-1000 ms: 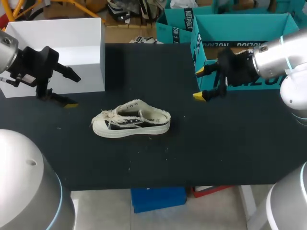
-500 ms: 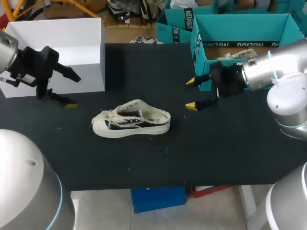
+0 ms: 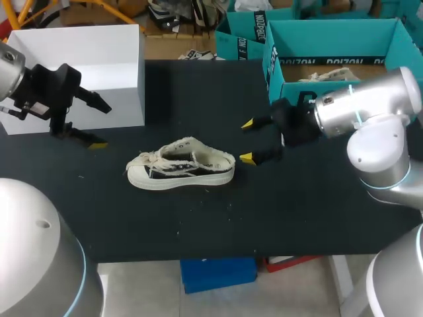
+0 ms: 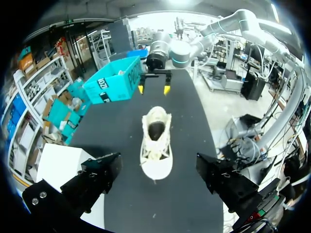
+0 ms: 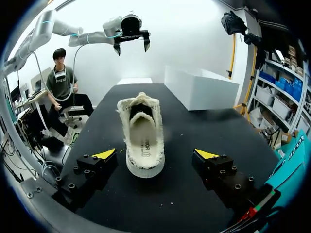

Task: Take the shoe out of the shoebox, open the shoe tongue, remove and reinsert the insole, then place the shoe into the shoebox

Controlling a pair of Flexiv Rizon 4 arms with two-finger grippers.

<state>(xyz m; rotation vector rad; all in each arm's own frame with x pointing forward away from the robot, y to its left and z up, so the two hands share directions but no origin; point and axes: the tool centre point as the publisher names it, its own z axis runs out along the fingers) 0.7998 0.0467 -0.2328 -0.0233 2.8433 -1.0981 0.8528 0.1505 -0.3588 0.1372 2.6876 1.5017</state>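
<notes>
R pincer now nearer shoe, tips apart

One shoe is counted, lying ahead of the right gripper and also ahead of the left gripper. Two grippers are seen, each with two fingers held apart, so four fingers are counted in all. In the head view, two yellow tips are shown on the right gripper and one on the left. One teal shoebox is found behind the right gripper, and one pale item, of a kind that cannot be told, is seen within it. One white box is placed just beside the left gripper. One black table is counted beneath both grippers.
</notes>
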